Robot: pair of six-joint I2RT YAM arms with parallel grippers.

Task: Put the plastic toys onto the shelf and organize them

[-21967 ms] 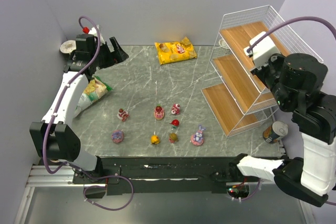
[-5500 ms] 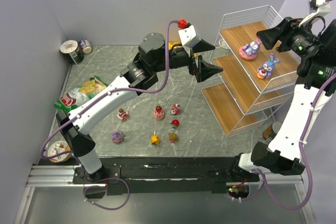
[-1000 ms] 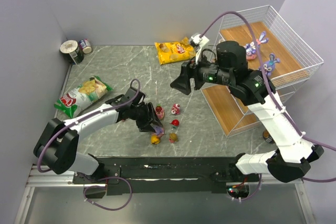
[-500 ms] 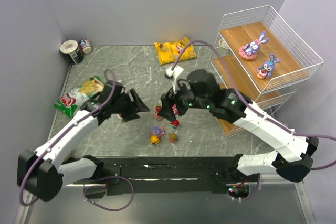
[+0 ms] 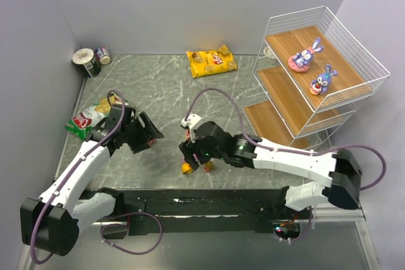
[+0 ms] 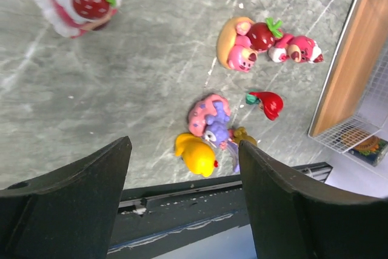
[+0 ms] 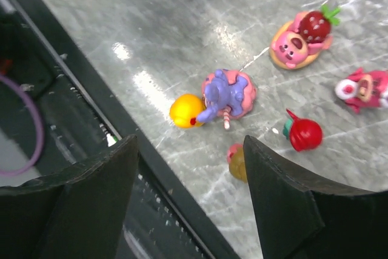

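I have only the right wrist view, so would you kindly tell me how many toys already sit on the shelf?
Observer: Two: a far bunny and a near bunny, both on the top board of the shelf.
Operator: Thank you. And what about the other arm?
Observer: The left gripper hangs open and empty above the table.
Operator: Is there any toy outside my frame?
Observer: Yes, a strawberry cake toy stands apart from the others; the left wrist view shows it.
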